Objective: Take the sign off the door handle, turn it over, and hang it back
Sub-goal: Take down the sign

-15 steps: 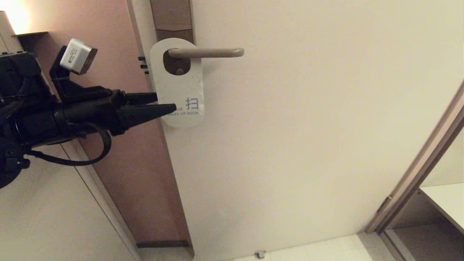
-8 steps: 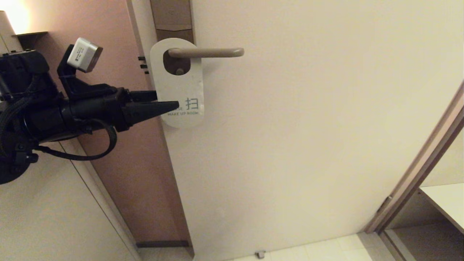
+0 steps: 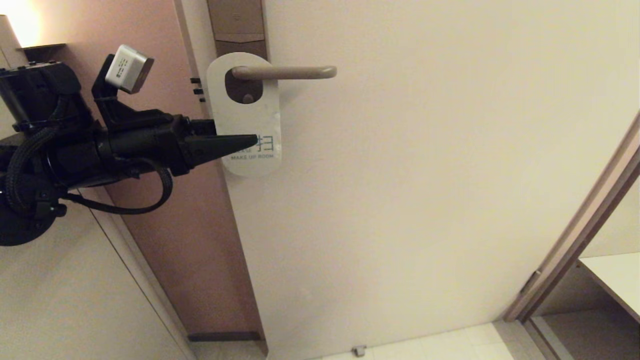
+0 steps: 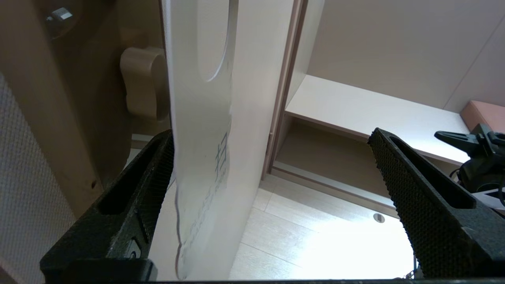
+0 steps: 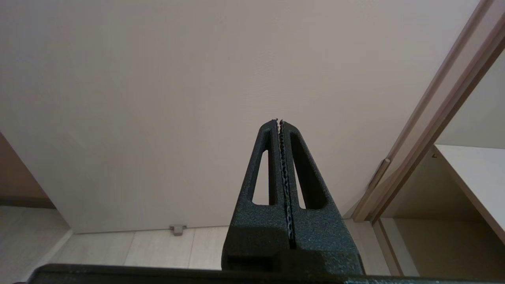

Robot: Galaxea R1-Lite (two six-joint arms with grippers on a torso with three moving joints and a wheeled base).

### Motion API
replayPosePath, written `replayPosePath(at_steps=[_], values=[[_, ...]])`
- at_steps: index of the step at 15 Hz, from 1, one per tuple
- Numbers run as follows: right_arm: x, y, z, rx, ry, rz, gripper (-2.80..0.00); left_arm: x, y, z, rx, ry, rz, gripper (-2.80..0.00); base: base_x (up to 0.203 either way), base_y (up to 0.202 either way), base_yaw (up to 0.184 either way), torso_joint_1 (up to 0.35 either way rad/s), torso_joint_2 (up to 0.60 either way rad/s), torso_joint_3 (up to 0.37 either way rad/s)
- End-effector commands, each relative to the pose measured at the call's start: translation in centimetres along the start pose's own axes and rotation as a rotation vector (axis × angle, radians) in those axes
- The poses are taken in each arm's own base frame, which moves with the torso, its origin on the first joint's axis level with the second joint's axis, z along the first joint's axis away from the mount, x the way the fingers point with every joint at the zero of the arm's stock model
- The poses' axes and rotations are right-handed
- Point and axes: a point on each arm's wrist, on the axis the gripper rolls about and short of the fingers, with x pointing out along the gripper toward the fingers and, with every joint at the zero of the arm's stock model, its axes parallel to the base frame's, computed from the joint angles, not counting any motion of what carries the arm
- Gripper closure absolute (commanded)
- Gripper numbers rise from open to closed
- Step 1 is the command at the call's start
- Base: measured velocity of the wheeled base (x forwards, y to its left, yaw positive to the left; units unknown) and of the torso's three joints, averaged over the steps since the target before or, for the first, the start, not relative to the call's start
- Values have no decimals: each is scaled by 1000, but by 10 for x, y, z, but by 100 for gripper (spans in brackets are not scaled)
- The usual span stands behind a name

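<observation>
The sign hangs by its oval hole on the door handle, white "MAKE UP ROOM" side facing out. My left gripper reaches in from the left at the sign's lower half, open. One finger lies across the sign's face over the print; the other goes behind its left edge. In the left wrist view the sign stands between the wide-apart fingers, close to one pad and far from the other, with the gripper open around it. My right gripper is shut and empty, pointing at the bare door, out of the head view.
The brown lock plate runs up behind the sign on the pale door. A pink wall is to the left of the door's edge. A door frame and a white shelf are at the right. A small door stop sits on the floor.
My left gripper has moved right and a little up. Its front finger now reaches further across the sign's face and covers more of the print. The sign still hangs on the handle.
</observation>
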Motion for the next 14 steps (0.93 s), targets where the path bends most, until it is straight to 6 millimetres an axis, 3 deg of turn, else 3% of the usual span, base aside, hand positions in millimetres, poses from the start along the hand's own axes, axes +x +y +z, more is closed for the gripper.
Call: replayPosePath(at_steps=[1, 9, 14], values=[[0, 0, 0, -1, 1, 2, 0, 1, -1, 2, 5, -3, -12, -280, 0, 0, 0, 0, 0, 0], [0, 0, 0, -1, 1, 1, 0, 3, -1, 0, -2, 11, -88, -280, 0, 0, 0, 0, 0, 0], [0, 0, 0, -1, 1, 1, 0, 5, 16, -2, -2, 17, -97, -280, 0, 0, 0, 0, 0, 0]])
